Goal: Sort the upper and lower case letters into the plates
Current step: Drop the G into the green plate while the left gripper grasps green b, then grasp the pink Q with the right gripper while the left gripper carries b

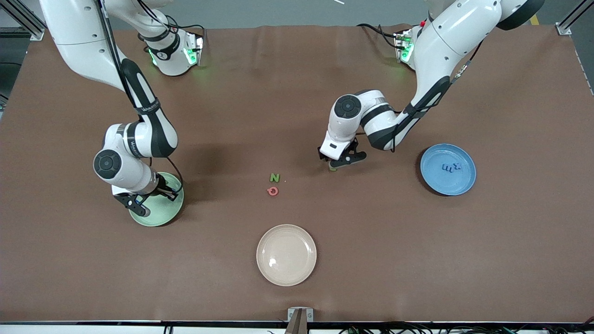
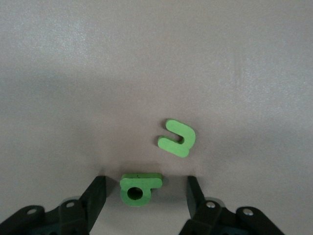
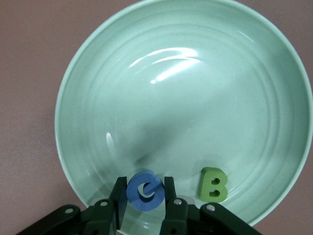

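The right gripper point(image 3: 145, 200) hangs over the mint green plate point(image 1: 172, 209), which sits toward the right arm's end of the table point(image 1: 464, 260). Its jaws pinch a blue letter G point(image 3: 145, 190) by its outer rim, holding it flat just above the plate's floor. A green letter B point(image 3: 213, 184) lies flat in the same plate, just beside the held piece.

The left gripper point(image 2: 145, 196) is down at the table near the middle, between the plates. Its jaws stand spread, one on each side of a green letter point(image 2: 139, 187) with a round hole and a straight bar, and a gap shows on both sides of it, so neither jaw touches the piece. A second green letter point(image 2: 177, 138), a hooked shape, lies flat on the table close by, apart from the first.

Toward the middle of the table lie a green letter N point(image 1: 274, 177) and a red round letter point(image 1: 273, 191), side by side, the red one nearer the front camera.

The sky blue plate point(image 1: 459, 185) sits toward the left arm's end of the table and holds dark blue letters point(image 1: 451, 167); which ones I cannot tell. A cream plate point(image 1: 286, 254) lies nearest the front camera.
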You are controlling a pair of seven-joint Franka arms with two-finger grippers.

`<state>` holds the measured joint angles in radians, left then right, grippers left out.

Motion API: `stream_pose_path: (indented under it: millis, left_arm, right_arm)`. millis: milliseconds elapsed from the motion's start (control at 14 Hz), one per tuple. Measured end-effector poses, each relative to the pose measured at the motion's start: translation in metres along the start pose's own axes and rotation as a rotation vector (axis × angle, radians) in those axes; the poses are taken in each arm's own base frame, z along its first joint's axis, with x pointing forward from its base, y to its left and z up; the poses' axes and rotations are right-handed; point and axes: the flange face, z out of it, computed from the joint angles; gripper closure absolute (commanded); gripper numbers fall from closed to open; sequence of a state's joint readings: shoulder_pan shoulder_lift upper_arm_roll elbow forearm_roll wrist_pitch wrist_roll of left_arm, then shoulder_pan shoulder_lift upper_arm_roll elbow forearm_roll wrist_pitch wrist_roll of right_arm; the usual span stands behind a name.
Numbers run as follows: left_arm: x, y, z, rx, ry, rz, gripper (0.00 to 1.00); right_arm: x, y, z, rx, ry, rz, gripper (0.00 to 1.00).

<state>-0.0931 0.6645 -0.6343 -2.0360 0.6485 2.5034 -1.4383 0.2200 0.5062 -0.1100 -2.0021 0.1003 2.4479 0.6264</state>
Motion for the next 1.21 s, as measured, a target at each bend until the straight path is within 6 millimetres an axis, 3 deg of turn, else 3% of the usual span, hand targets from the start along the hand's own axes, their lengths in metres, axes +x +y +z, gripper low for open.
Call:
stream_pose_path:
  millis: [143, 285, 356, 428, 713, 927, 1069, 1212]
  left_arm:
    - [0.001, 0.001, -0.003, -0.003, 0.005, 0.001, 0.47]
    - [0.001, 0.001, -0.004, -0.004, 0.006, 0.001, 0.51]
    - [0.001, 0.001, -0.004, -0.004, 0.006, 0.001, 0.55]
    - [0.001, 0.001, -0.004, -0.006, 0.007, 0.001, 0.61]
    - [0.001, 0.002, -0.006, -0.007, 0.011, 0.001, 0.78]
    - [0.002, 0.002, -0.006, -0.008, 0.011, 0.000, 0.85]
    - [0.003, 0.001, -0.006, -0.008, 0.011, -0.003, 0.85]
    - [0.010, 0.000, -0.010, -0.011, 0.019, -0.014, 0.85]
  right_arm:
    - [0.003, 0.005, 0.001, -0.001, -0.001, 0.010, 0.89]
    - [0.008, 0.010, 0.004, -0.001, 0.001, 0.020, 0.66]
    - [0.009, 0.012, 0.006, -0.001, 0.001, 0.023, 0.39]
    - [0.009, 0.012, 0.009, -0.003, 0.000, 0.024, 0.00]
    - [0.009, 0.008, 0.007, 0.001, 0.000, 0.018, 0.00]
    - [0.008, -0.009, -0.012, -0.019, -0.044, 0.032, 0.00]
    - [-0.003, -0.038, -0.036, -0.016, -0.048, 0.077, 0.00]
    - [-0.034, -0.081, -0.049, -0.003, -0.031, 0.117, 0.00]
